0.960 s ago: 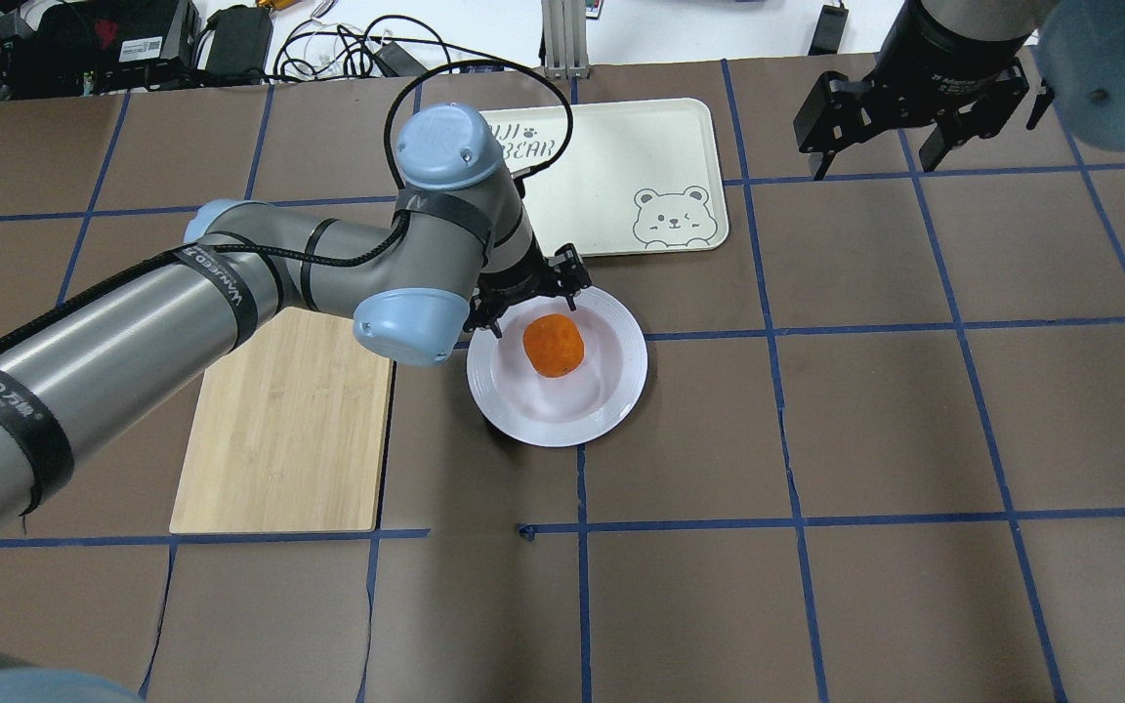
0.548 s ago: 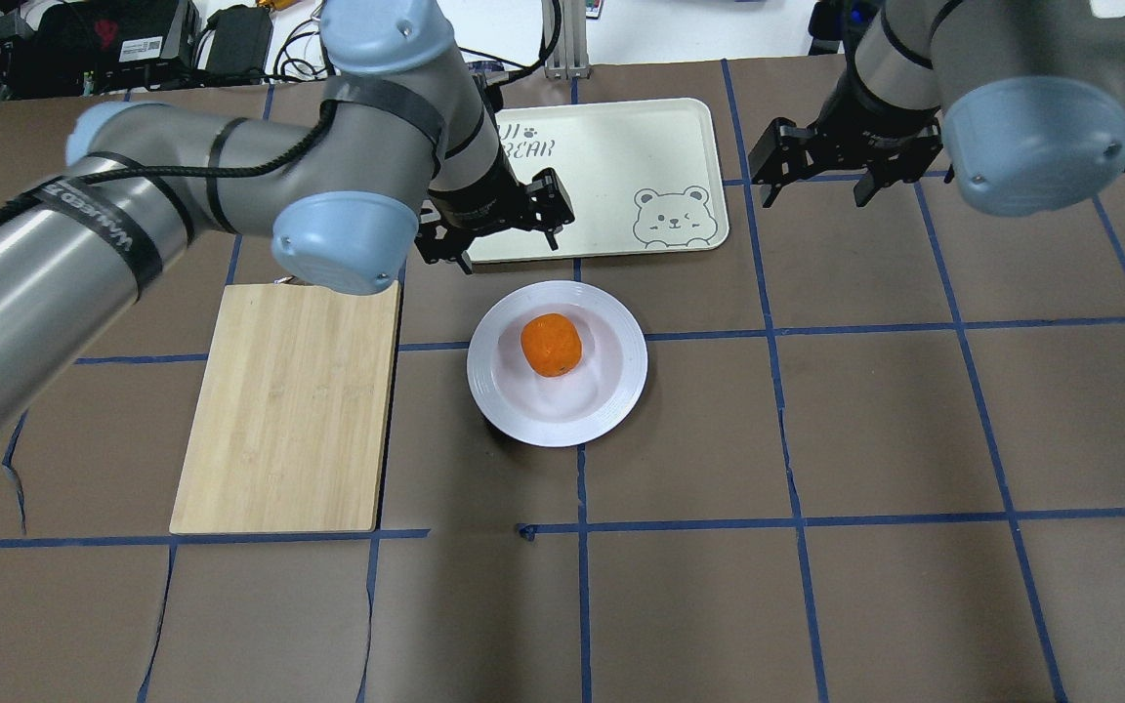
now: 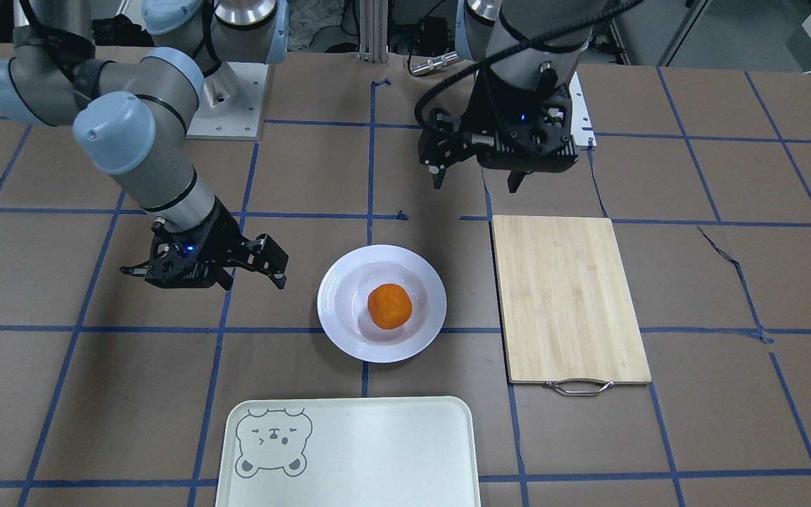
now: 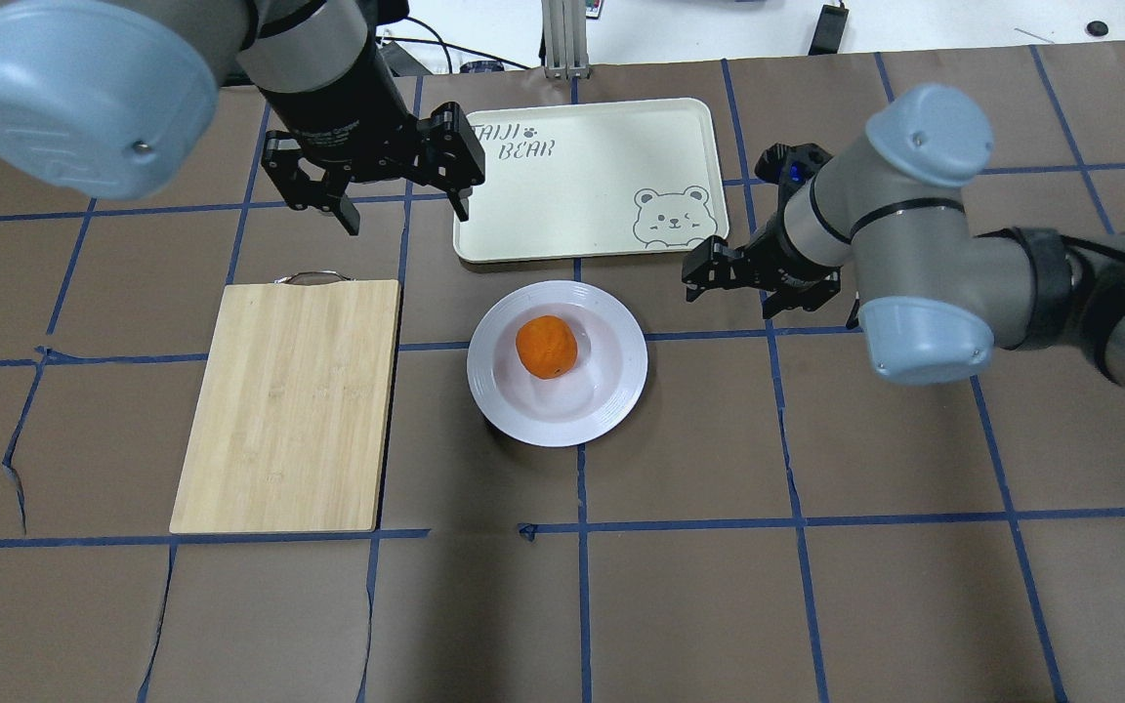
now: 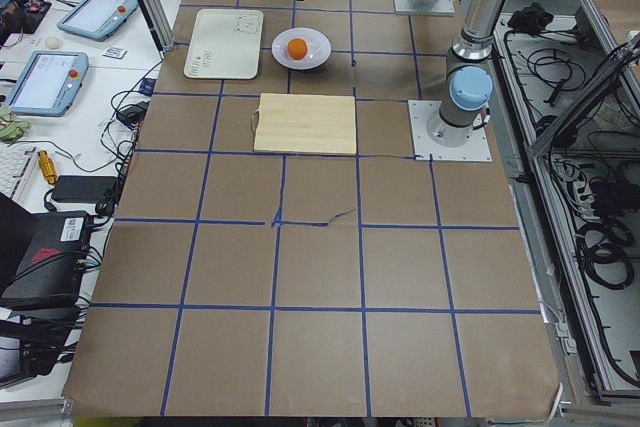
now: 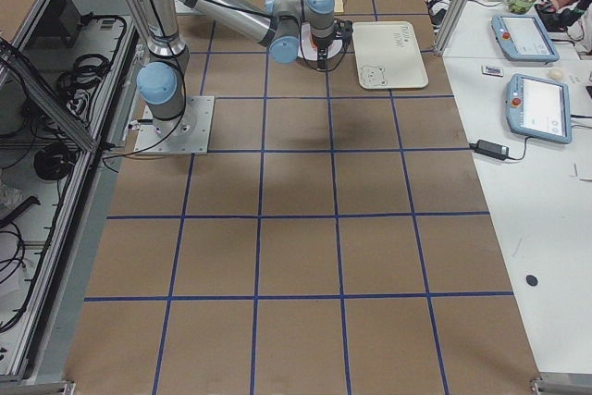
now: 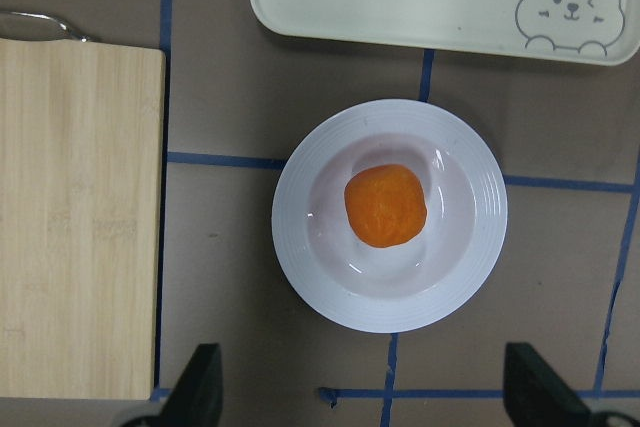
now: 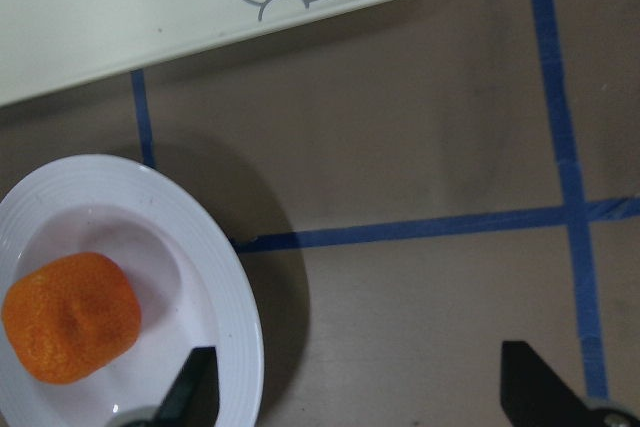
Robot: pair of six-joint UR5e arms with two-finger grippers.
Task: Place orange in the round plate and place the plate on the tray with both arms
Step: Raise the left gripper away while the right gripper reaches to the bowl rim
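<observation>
The orange (image 4: 546, 346) lies in the sunken centre of the round white plate (image 4: 613, 392) near the middle of the table. Just beyond the plate sits the cream tray (image 4: 602, 156) with its bear face, holding nothing. My left gripper (image 4: 404, 207) hangs open and high, left of the tray; its wrist view looks straight down on the orange (image 7: 385, 205) and plate (image 7: 300, 247). My right gripper (image 4: 740, 285) is open and low, just right of the plate, apart from its rim (image 8: 235, 297). In the front view the right gripper (image 3: 212, 276) stands left of the plate (image 3: 338, 310).
A bamboo cutting board (image 4: 289, 405) with a metal handle lies left of the plate. Cables and black electronics (image 4: 84, 39) crowd the bench behind the table's far edge. Brown paper with blue tape lines covers the tabletop.
My left gripper has lifted off the plate's rim area and drawn back to the left of the tray. The right arm swung in and down beside the plate. The orange stayed put.
</observation>
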